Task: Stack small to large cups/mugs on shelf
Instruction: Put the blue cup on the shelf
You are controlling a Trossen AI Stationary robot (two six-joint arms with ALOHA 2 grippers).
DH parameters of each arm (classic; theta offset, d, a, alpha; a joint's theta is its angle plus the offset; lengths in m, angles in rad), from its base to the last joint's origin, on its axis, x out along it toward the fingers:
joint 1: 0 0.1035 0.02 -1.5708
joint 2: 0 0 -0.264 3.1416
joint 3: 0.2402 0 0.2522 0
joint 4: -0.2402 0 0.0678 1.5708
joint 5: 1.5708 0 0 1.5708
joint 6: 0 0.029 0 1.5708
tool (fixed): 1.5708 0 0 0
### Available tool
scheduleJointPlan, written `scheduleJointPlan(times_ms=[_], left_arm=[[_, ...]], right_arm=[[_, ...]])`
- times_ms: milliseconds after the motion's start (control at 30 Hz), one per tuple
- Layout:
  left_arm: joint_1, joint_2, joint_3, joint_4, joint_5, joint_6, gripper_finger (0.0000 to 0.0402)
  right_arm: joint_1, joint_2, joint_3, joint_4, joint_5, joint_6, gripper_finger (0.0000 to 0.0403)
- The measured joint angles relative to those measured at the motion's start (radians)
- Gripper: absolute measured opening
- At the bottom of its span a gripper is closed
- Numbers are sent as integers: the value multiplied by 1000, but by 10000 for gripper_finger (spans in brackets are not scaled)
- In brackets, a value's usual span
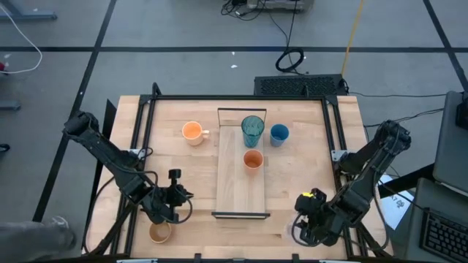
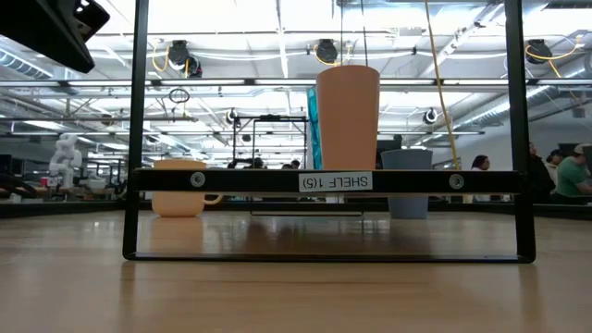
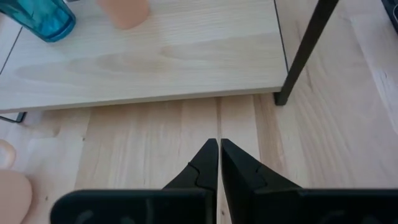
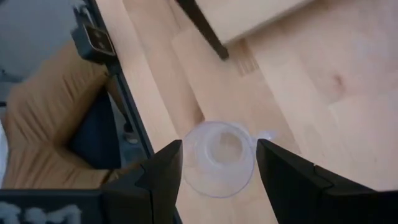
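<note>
Right claw (image 4: pixel 217 163) is half open above the clear cup (image 4: pixel 219 158), not yet gripped, apparently positioned for pickup. Left claw (image 3: pixel 219 163) is clenched empty short of the shelf (image 3: pixel 155 59), idle.

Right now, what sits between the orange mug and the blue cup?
The teal tumbler, standing on the shelf, lies between the orange mug and blue cup in the high view.

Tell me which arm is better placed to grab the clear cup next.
The right. The right gripper is open with its fingers above the clear cup near the table's front edge. The left gripper is shut and points at the shelf, away from that cup.
</note>
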Motion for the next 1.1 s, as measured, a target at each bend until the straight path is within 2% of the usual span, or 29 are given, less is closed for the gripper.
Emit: scheduleJointPlan(times_ms=[300, 500, 633, 833, 1100], left_arm=[[-30, 0, 0, 0, 18, -19, 21], [-42, 0, 0, 0, 18, -22, 21], [-41, 0, 0, 0, 11, -24, 21], [-14, -1, 0, 8, 10, 4, 21], [14, -2, 0, 7, 7, 20, 21]], right_arm=[[-1, 38, 0, -6, -49, 0, 199], [-14, 37, 0, -30, -45, -35, 199], [-57, 37, 0, -78, 3, -120, 199], [-225, 37, 0, -190, 30, -285, 199], [-540, 24, 0, -208, -62, -608, 199]])
